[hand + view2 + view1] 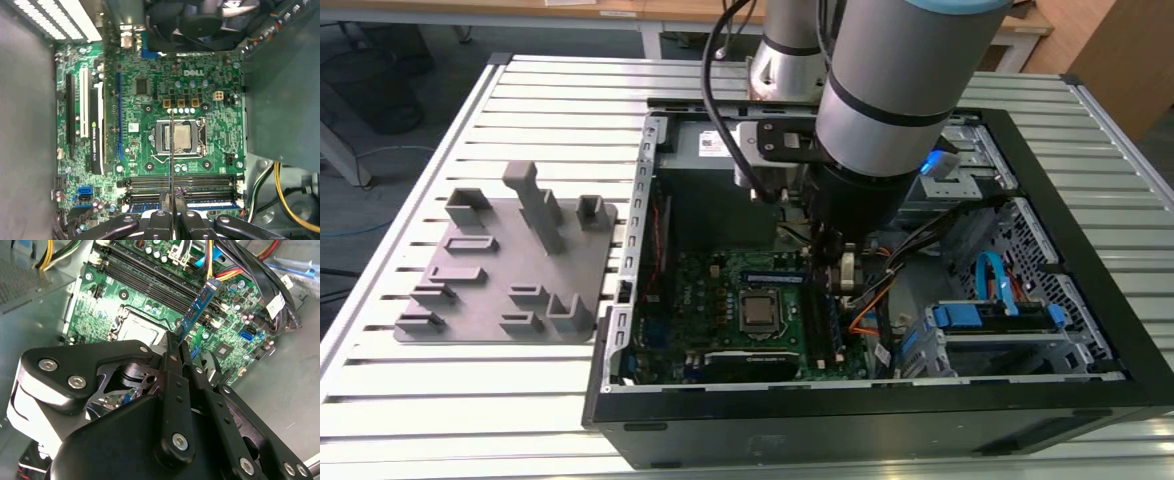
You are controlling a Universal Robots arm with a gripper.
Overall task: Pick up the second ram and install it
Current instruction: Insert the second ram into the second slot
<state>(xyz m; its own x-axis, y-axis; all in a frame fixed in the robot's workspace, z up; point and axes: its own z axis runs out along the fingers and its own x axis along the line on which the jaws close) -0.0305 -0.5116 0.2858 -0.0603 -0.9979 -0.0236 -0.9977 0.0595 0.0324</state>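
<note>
Second ram (200, 307) is sitting clamped in the end effector (176, 341): blue stick, dark chips, with the fingers (172, 367) pressing together on its near end. You're looking at it hanging tilted over the motherboard (115, 295), its far end reaching toward the long black memory slots (150, 272) on that board. You can't tell whether the far tip is touching a slot or floating just above it. The CPU socket (135, 330) is lying on the motherboard just beside the stick's near end.

In the first wrist view you're seeing the end effector (171, 217) hovering over the motherboard (225, 140) at its slot side. The CPU socket (177, 136) is sitting mid-board, and the memory slots (185, 182) are running between it and the board edge. A fan (200, 15) is sitting past the motherboard's opposite edge.

In the exterior view the arm (894, 90) is reaching down into the open computer case (854, 415), ending over the motherboard (707, 280). A grey fixture plate (494, 290) is resting on the slatted tabletop (454, 400), well apart from the motherboard, outside the case on the exterior view's left.
</note>
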